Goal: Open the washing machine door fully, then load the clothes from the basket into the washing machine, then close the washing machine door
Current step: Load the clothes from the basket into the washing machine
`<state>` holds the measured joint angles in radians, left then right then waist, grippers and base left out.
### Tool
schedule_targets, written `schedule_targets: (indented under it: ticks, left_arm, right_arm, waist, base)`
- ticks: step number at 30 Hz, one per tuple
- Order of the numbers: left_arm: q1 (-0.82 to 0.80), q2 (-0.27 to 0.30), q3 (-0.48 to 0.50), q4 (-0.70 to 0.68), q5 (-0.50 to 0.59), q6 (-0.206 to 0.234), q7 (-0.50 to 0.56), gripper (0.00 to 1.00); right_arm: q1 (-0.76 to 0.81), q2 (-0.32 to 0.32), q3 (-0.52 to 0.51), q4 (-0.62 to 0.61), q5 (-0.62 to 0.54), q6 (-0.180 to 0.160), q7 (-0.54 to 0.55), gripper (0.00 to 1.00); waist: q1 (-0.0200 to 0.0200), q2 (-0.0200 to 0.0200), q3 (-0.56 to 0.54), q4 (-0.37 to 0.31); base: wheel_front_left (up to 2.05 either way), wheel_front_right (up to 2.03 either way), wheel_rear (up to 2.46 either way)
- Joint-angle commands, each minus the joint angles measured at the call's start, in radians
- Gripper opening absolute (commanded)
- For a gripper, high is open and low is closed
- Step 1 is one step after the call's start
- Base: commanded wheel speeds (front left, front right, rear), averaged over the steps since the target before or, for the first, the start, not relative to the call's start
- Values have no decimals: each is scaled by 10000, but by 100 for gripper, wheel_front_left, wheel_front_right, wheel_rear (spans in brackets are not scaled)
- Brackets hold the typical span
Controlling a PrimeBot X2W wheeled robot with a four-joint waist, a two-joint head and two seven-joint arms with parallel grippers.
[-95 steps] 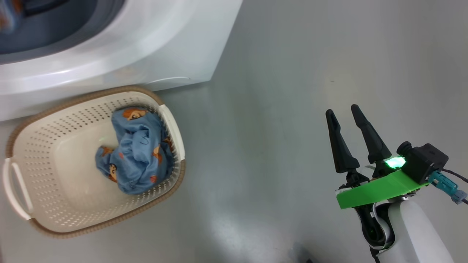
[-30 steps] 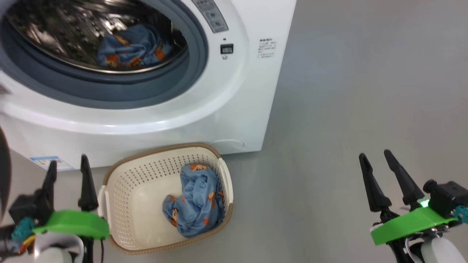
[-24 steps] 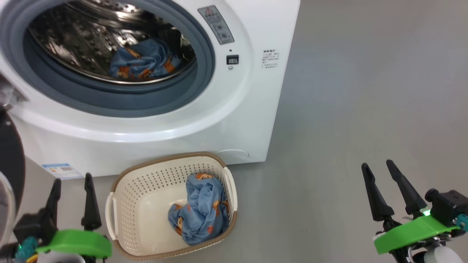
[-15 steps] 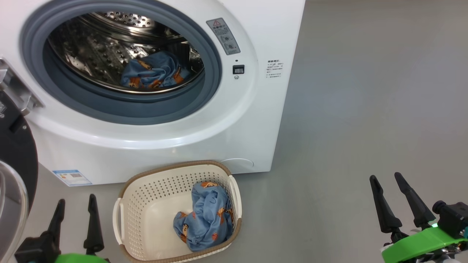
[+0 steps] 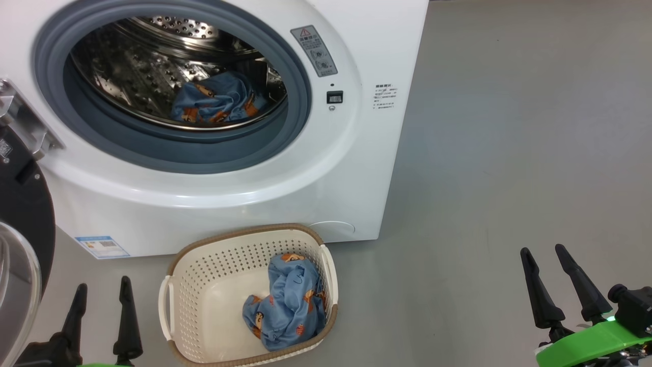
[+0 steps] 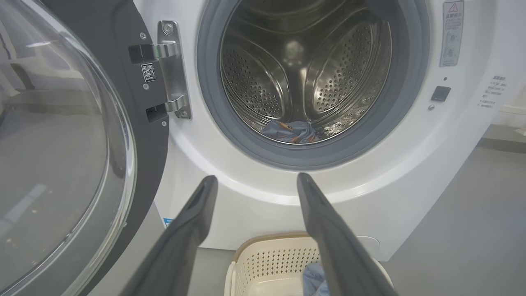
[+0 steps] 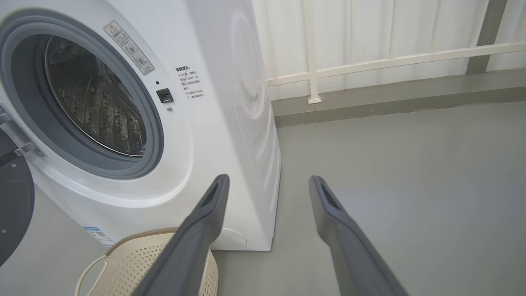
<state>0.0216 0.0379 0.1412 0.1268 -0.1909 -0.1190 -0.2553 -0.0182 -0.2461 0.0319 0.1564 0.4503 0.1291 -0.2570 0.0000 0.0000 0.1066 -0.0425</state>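
The white washing machine (image 5: 326,168) stands with its door (image 5: 23,229) swung open to the left, black rim and glass bowl (image 6: 53,156) showing. One piece of the light blue clothes (image 5: 216,102) lies in the steel drum (image 6: 304,70). Another piece of the clothes (image 5: 288,308) sits in the cream basket (image 5: 204,285) on the floor in front of the machine. My left gripper (image 5: 102,290) is open and empty at the lower left, beside the basket. My right gripper (image 5: 545,260) is open and empty at the lower right, well away from the basket.
Grey floor (image 5: 509,153) stretches to the right of the machine. A white railing and wall (image 7: 370,49) run behind it. The open door takes up the space at the left edge.
The head camera has tilted up from the basket to the machine front. Both grippers have sunk toward the bottom of the view, the left one now opened, the right still open. The basket and the clothes lie as before.
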Motion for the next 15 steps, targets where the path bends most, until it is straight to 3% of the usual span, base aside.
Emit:
schedule_targets:
  ticks: [1, 15]
  left_arm:
    - [-83, 125, 288, -305, -26, 47, -65, 100]
    - [-222, 124, 77, -28, -175, 73, -65, 100]
  right_arm:
    - [4, -132, 185, -258, 189, 16, -48, 100]
    - [-261, -33, 238, -311, 173, 16, -48, 100]
  waist:
    - [0, 0, 1, -10]
    - [0, 0, 360, -91]
  base:
    - [0, 0, 0]
    - [0, 0, 0]
